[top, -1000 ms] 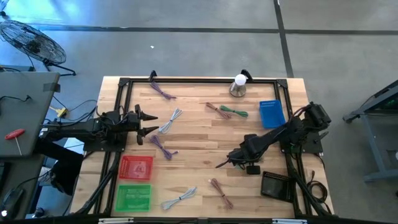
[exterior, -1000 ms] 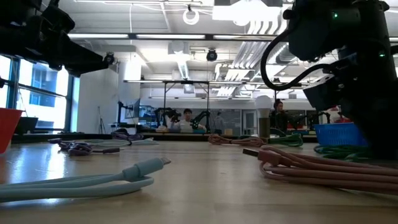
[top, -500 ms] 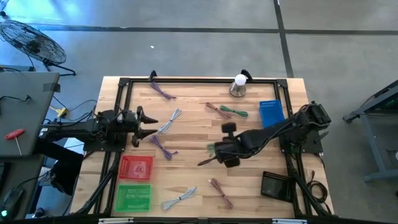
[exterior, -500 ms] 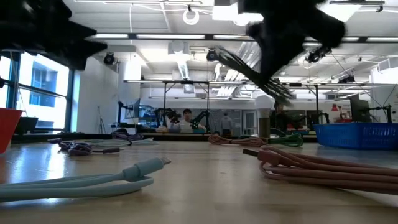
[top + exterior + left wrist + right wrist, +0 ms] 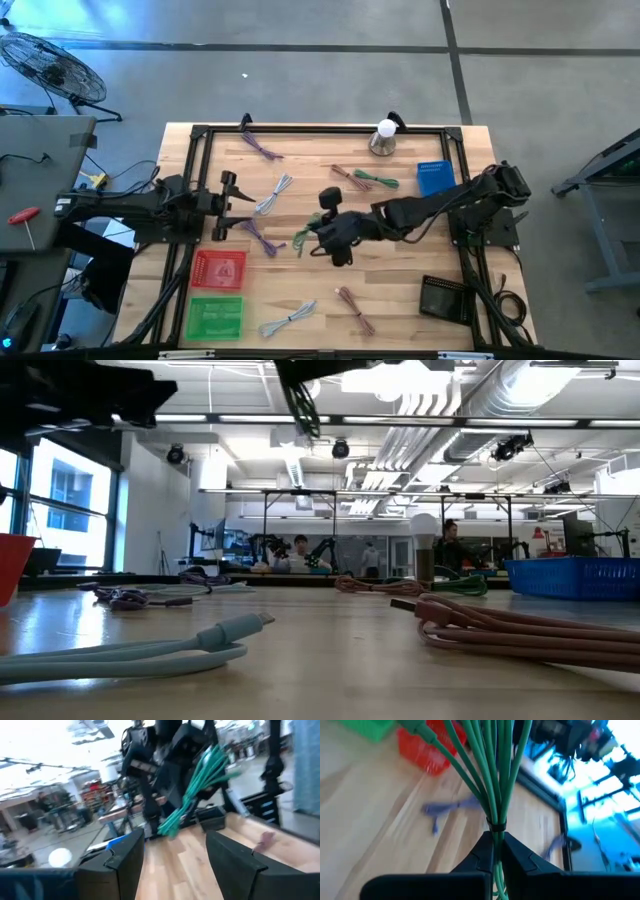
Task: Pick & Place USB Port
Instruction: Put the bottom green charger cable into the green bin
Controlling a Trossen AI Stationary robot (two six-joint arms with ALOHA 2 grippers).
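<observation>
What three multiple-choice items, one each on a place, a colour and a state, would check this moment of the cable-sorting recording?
1. Where is the right gripper?
A. over the middle of the table
B. over the blue basket
C. off the table

2. What colour is the cable bundle that it carries?
A. purple
B. pink
C. green

3. How do the left gripper's fingers stand?
A. shut on a cable
B. open, holding nothing
C. shut, empty

Answers:
1 A: the high view shows it mid-table, right of a purple cable.
2 C: the right wrist view shows green strands clamped between its fingers.
3 B: the left wrist view shows two fingers apart with nothing between.
</observation>
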